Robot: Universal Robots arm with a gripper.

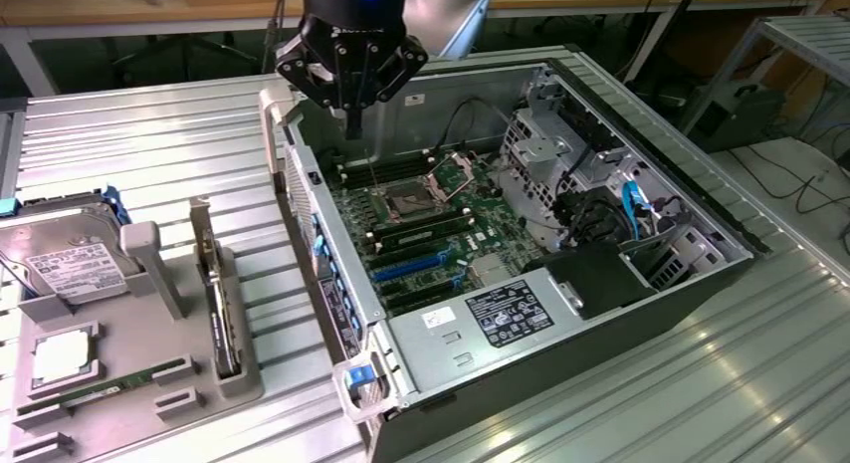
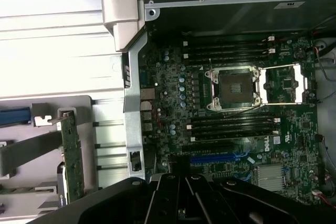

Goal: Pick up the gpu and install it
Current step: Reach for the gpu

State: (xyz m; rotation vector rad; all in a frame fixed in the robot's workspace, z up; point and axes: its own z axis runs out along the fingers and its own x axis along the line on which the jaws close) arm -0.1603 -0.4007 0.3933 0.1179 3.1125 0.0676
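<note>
The gpu (image 1: 218,302) stands on its long edge in a slot of the grey holder (image 1: 159,368) at the exterior view's left, beside the open computer case (image 1: 664,199). In the wrist view the gpu (image 2: 72,156) appears as a thin green-edged card outside the case wall. My gripper (image 1: 353,124) hangs over the case's far corner, above the motherboard (image 1: 439,229). Its fingers are shut with nothing between them. From the wrist view my gripper (image 2: 181,200) looks down on the CPU socket (image 2: 234,87) and the blue card slots (image 2: 218,158).
A silver hard drive (image 1: 67,264), a square chip (image 1: 60,355) and a green RAM stick (image 1: 94,388) share the holder. Inside the case are a power supply (image 1: 512,314), drive cages (image 1: 558,144) and cables (image 1: 624,219). The ribbed metal table (image 1: 159,144) lies around them.
</note>
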